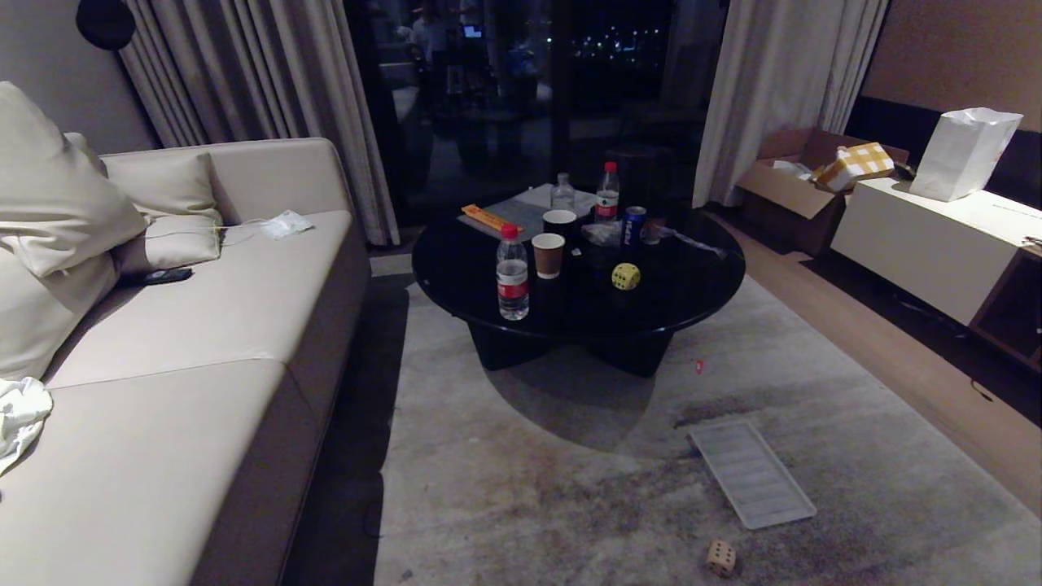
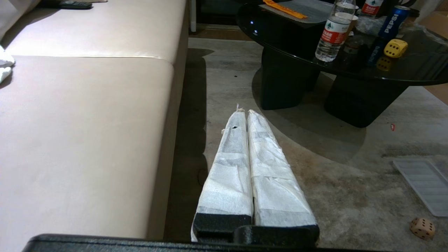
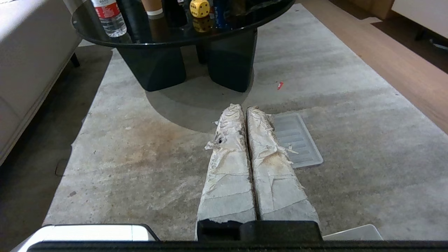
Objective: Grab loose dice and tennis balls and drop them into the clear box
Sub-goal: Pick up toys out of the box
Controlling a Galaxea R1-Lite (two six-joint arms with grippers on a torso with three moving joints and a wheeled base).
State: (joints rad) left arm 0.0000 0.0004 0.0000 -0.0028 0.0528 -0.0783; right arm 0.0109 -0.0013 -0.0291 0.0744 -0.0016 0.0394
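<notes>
Grey, stained carpet [image 1: 570, 488] fills the floor of a dim living room, with a long cream sofa [image 1: 163, 350] along the robot's left and drawn curtains [image 1: 781, 81] beyond. Ahead of both grippers stands a round black coffee table [image 1: 700, 285] carrying water bottles [image 1: 512, 273], paper cups [image 1: 548, 255] and a blue can [image 1: 633, 225]. Smaller, a flat ribbed lid [image 1: 753, 472] lies on the carpet just beyond the tips of the right gripper [image 3: 245, 109] and off to the right of the left gripper [image 2: 244, 112]. Both grippers hang high over the carpet pointing toward the table, each with its two white-wrapped fingers pressed together and nothing between them. The yellow die [image 1: 625, 276] sits on the table top well ahead of both, near the can. The tan die [image 1: 721, 558] rests on the carpet to the right of the left gripper, near the lid's closer end. A pale rounded plastic corner shows at the very edge of the right wrist view beside the right gripper's base; whether it is the clear box cannot be told.
</notes>
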